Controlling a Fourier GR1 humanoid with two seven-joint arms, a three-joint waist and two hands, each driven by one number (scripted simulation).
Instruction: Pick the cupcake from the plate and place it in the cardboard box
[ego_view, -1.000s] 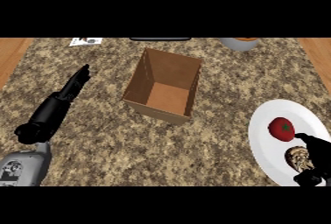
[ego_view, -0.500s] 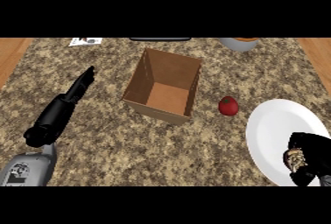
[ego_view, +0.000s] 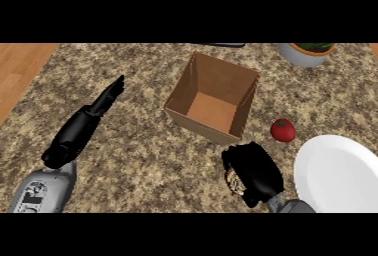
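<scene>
Black right hand (ego_view: 255, 170) curled round cupcake (ego_view: 232, 180), visible at hand's left edge.

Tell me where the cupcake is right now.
Head view, right of centre: the cupcake is held in the right hand, just left of the plate and in front of the cardboard box.

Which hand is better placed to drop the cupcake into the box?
Right hand: it is curled round the cupcake, close beside the box. The left hand is open and holds nothing.
</scene>
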